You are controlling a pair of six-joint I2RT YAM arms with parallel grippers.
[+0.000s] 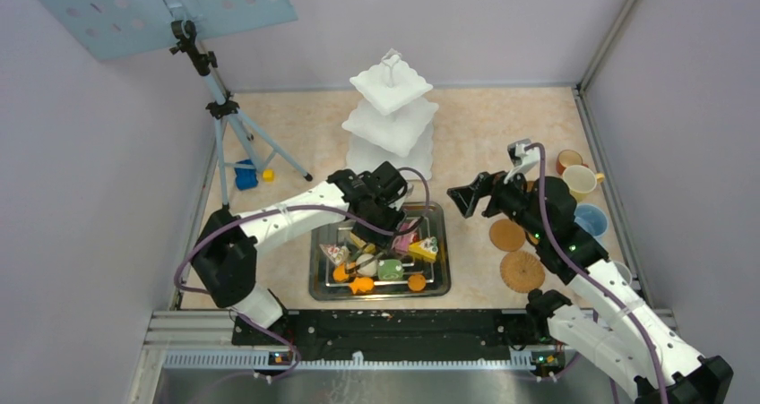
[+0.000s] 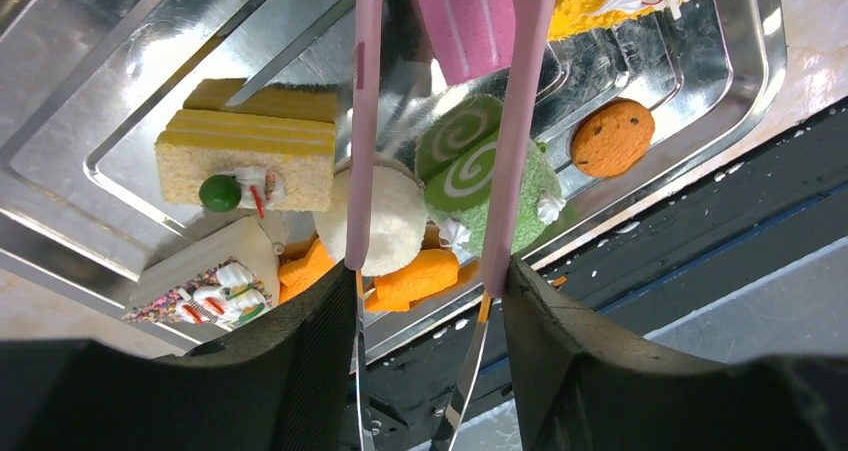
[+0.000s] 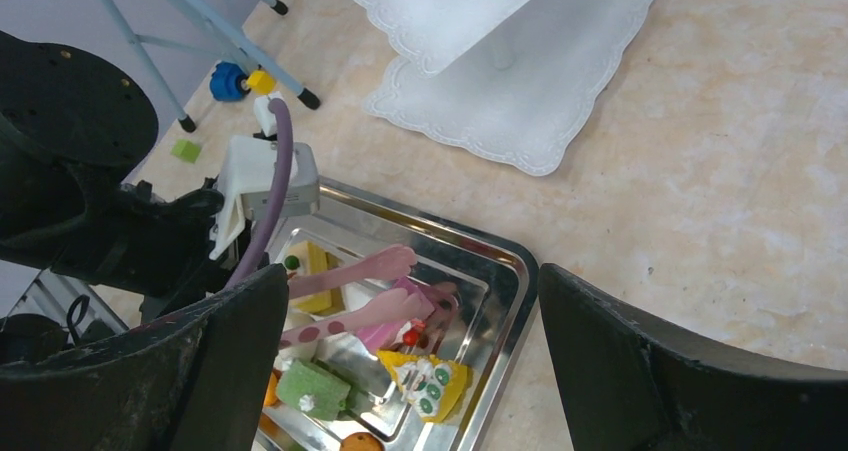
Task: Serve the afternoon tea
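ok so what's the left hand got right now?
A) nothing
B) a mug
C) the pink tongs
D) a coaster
C: in the left wrist view both arms of the pink tongs run out from inside the left hand, above the tray.

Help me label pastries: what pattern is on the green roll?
White swirl on green; the roll shows best in the left wrist view.
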